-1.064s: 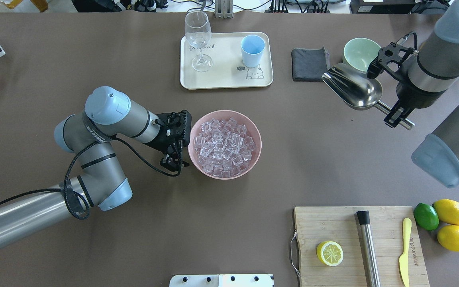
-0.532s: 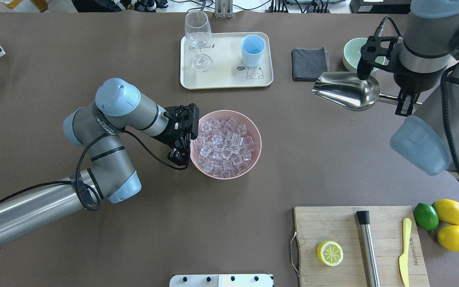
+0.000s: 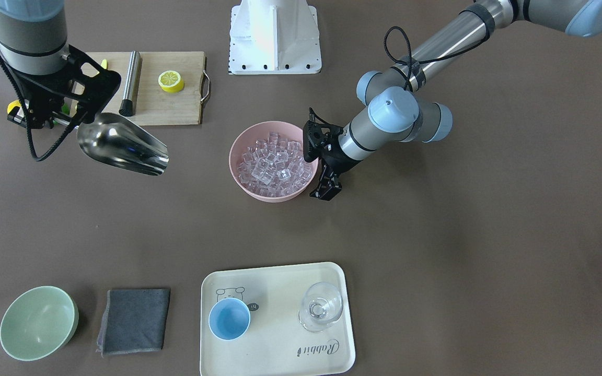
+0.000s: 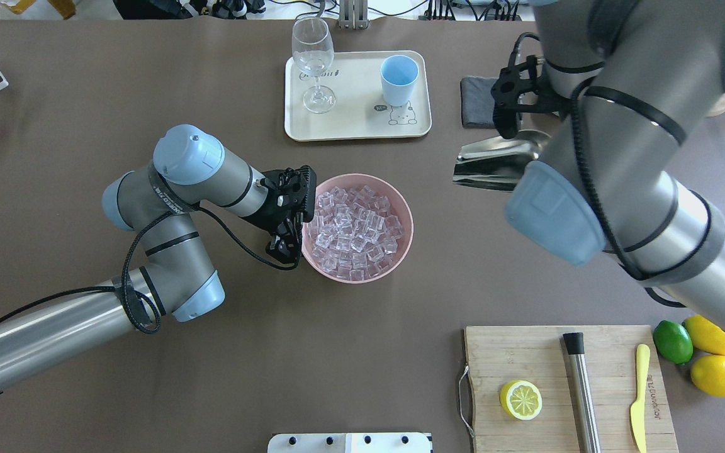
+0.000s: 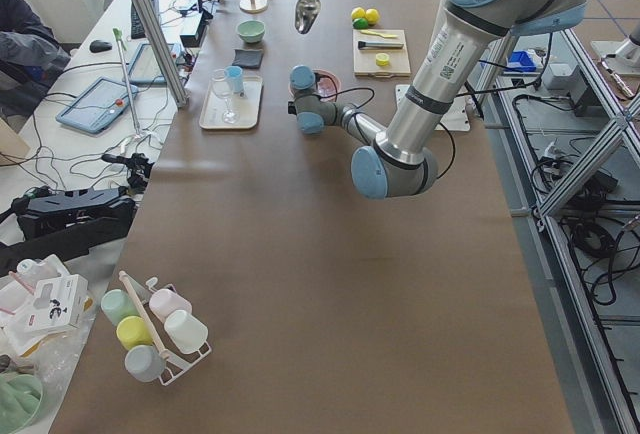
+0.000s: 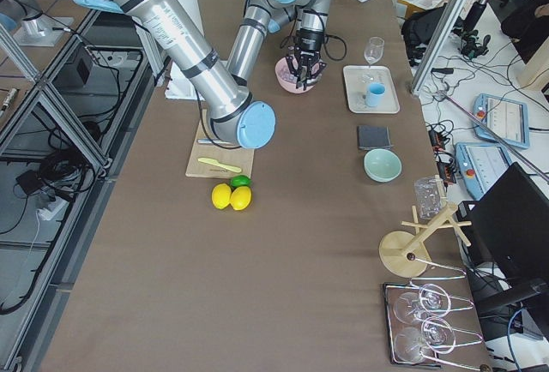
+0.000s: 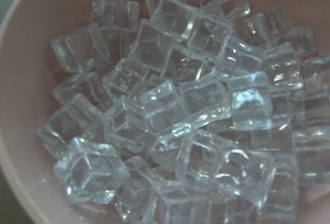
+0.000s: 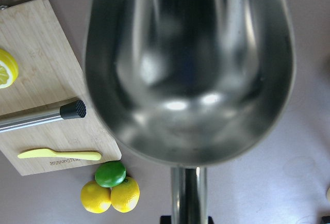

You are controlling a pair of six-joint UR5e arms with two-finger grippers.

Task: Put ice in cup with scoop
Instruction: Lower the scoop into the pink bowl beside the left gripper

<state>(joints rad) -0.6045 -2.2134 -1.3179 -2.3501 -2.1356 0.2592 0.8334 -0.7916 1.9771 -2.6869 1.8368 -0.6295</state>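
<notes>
Scoop (image 4: 494,165) (empty, handle clamped in the right gripper (image 8: 186,218)) has swung from the green bowl (image 3: 38,322) toward the pink bowl (image 4: 400,261) of ice (image 4: 353,229), so dipping looks next. Left gripper (image 4: 282,245) sits at that bowl's rim; whether it grips, I cannot tell. Cup (image 4: 399,78) waits on the tray (image 4: 356,129).

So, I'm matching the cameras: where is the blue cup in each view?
Front-facing: cup bottom centre, on the tray's left half.
Overhead: top centre, tray's right half.
Exterior left: upper left, far off.
Exterior right: upper right of centre.
Left wrist: not in it.
Right wrist: not in it.
Shared landmark: the cream tray under it.
</notes>
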